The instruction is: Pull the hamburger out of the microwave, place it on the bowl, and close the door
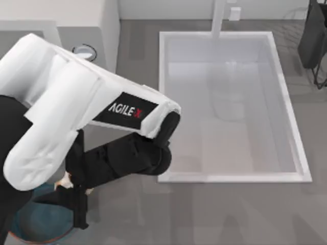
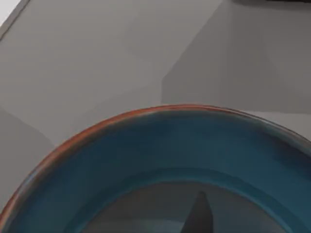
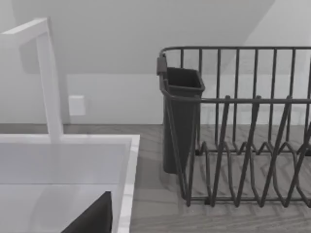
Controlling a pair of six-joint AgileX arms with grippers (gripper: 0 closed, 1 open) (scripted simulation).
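- The hamburger [image 1: 66, 179] sits in my left pincer [image 1: 71, 196], a pale bun with a tan edge peeking out beside the black fingers, held just over the bowl [image 1: 30, 229].
- The bowl, teal inside with a reddish-brown rim, stands on the grey counter [image 1: 214, 214] at its front left corner; my left wrist view looks straight down into it [image 2: 160, 145], with a dark fingertip [image 2: 199, 216] over its centre.
- My left pincer is pinched on the hamburger, fingers pointing down at the bowl.
- The microwave [image 1: 97, 23] stands at the back left, one silver-rimmed knob [image 1: 84, 51] showing past my white arm.
- A white sink [image 1: 286, 102] fills the counter's middle and right, with a white faucet [image 1: 219, 18] at its back edge.
- A dark wire dish rack [image 3: 243, 145] with a cutlery cup [image 3: 180, 116] stands beside the sink at the right.
- My right arm is parked at the front right, facing the sink and that rack; I cannot tell how its pincer stands.
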